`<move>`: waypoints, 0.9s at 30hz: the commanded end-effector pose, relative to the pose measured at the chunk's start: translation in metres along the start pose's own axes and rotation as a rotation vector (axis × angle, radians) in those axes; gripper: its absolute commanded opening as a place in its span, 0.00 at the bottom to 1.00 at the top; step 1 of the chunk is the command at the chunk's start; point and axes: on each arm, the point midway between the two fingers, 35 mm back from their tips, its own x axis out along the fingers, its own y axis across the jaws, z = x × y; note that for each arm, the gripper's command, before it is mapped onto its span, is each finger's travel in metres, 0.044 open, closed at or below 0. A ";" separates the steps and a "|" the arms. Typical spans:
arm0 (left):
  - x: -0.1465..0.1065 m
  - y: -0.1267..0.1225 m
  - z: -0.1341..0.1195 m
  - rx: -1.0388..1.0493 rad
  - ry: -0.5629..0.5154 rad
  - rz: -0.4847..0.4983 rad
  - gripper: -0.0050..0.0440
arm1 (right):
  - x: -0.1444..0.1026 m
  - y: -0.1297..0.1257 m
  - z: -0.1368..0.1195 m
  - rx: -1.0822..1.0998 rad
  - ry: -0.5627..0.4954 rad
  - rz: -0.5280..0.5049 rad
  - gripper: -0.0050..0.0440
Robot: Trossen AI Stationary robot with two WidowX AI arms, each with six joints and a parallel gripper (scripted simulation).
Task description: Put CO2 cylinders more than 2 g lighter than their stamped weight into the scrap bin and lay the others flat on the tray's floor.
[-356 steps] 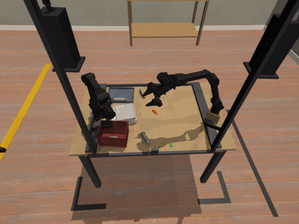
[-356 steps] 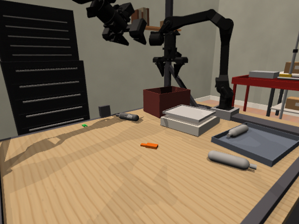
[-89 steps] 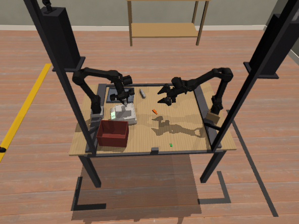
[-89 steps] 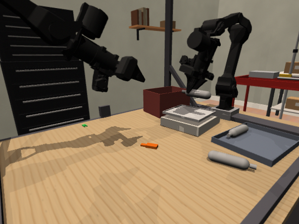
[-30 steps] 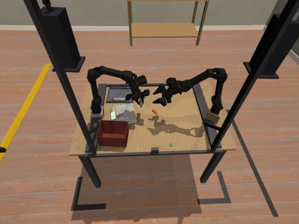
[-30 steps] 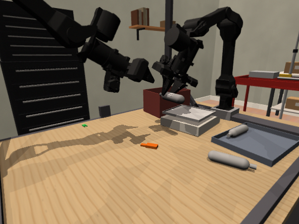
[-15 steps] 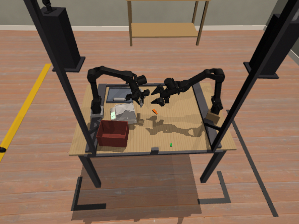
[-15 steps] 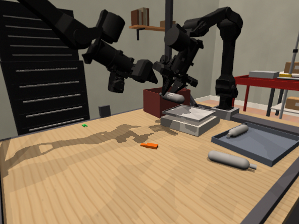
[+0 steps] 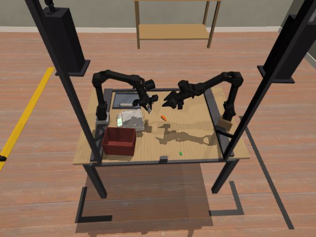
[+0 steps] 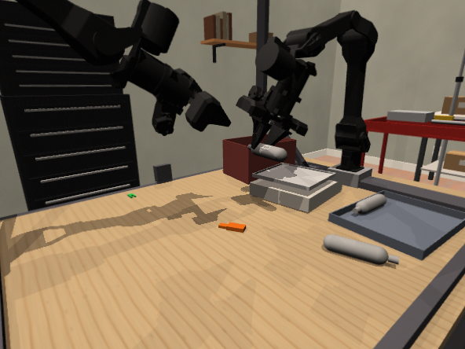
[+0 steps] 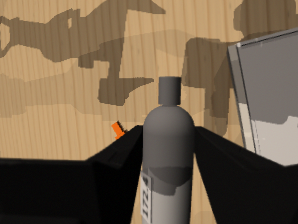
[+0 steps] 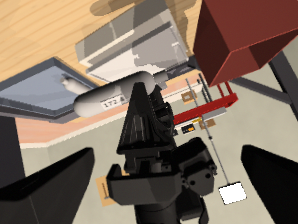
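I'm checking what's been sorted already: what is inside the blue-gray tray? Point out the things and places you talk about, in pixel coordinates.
One gray cylinder (image 9: pixel 126 105) (image 10: pixel 370 203) (image 12: pixel 75 85) lies in the tray (image 9: pixel 116 107) (image 10: pixel 422 251) (image 12: pixel 54 62). The top view can't show the corner beneath the left arm's claw (image 9: pixel 148 103).

the left gripper (image 9: pixel 148 105) (image 10: pixel 264 145) (image 11: pixel 168 132) (image 12: pixel 140 82) still holds its cylinder (image 10: pixel 268 152) (image 11: pixel 169 150) (image 12: pixel 115 92) beside the scale (image 9: pixel 132 118) (image 10: pixel 294 189) (image 11: pixel 272 95) (image 12: pixel 135 50), the right gripper (image 9: pixel 166 102) (image 10: pixel 220 122) (image 12: pixel 167 153) now farther from it.
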 end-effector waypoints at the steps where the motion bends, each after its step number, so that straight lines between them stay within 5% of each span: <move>1: -0.008 0.007 0.002 0.008 0.005 0.029 0.00 | -0.026 0.007 -0.027 0.220 0.084 -0.003 1.00; 27: -0.008 0.007 0.002 0.008 0.005 0.029 0.00 | -0.116 0.061 -0.079 1.328 0.352 -0.128 1.00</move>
